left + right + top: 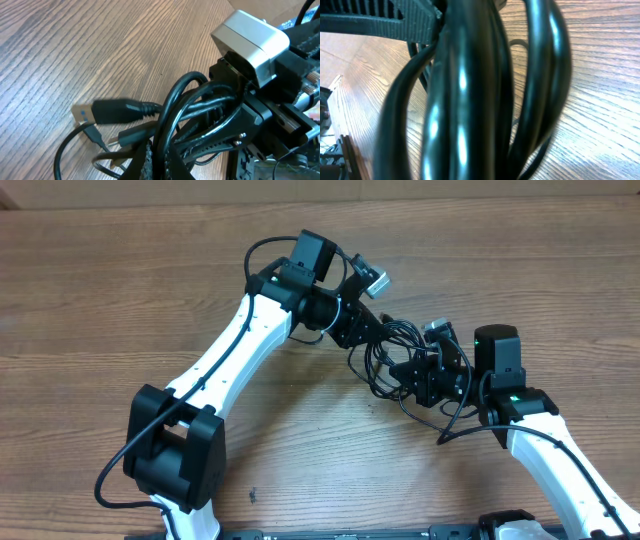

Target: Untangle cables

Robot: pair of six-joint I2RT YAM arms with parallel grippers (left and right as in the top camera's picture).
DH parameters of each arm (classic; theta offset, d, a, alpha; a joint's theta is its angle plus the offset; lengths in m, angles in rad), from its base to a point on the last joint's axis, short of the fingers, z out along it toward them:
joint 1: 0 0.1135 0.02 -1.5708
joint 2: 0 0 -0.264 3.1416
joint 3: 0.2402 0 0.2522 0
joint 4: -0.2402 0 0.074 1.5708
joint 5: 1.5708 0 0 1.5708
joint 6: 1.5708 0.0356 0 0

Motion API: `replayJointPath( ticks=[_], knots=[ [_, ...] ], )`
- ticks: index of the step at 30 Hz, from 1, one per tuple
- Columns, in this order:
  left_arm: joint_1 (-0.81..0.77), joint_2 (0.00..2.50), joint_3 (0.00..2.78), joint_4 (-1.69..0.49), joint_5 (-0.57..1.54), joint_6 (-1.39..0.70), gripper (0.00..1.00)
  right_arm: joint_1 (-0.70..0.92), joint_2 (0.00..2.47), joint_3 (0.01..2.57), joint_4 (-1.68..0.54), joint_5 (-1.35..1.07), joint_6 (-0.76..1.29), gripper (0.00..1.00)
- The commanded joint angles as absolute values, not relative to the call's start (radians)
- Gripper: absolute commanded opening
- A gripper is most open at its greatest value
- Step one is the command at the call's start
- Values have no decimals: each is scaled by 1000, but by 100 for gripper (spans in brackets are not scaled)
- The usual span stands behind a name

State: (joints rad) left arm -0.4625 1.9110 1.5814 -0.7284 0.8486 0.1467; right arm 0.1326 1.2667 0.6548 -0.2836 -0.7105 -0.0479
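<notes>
Brown wood-grain table [120, 280] under both arms, with paler band [150, 192] beyond table's far edge. Thin glossy black cables [385, 350] bunched in one tangle right of table centre, loops crossing and stacked. Black USB plug with metal tip [107, 111] hanging above table, thinner plug ends trailing beside it. Clenched on loops toward table's far side: left gripper [368, 330]. Clamped tight on same tangle toward table's near edge: right gripper [408, 370], strands filling its wrist view.

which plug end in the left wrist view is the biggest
The USB plug, hanging topmost above the table with its broad flat metal tip pointing left; the small plugs below it are slimmer.
</notes>
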Motion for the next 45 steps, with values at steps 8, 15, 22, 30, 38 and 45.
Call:
replayJointPath(
  ticks=[8,15,22,30,38,45],
  knots=[
    [-368,1886,1602,-816,511,-175,4,136,1251,675,-273,-757,-57,4],
    [-355,1887,1600,-903,393,-210,4,136,1249,675,-232,-848,-57,4],
    [-363,1887,1598,-961,379,-210,4,136,1224,675,-185,-938,-52,4],
    [-385,1887,1598,-1015,425,-105,4,136,1219,675,-189,-834,6,28],
    [-393,1887,1598,-1017,574,87,4,135,1219,675,-189,-707,106,49],
    [-393,1887,1598,-1006,659,88,4,135,1219,675,-187,-742,105,66]
  ],
)
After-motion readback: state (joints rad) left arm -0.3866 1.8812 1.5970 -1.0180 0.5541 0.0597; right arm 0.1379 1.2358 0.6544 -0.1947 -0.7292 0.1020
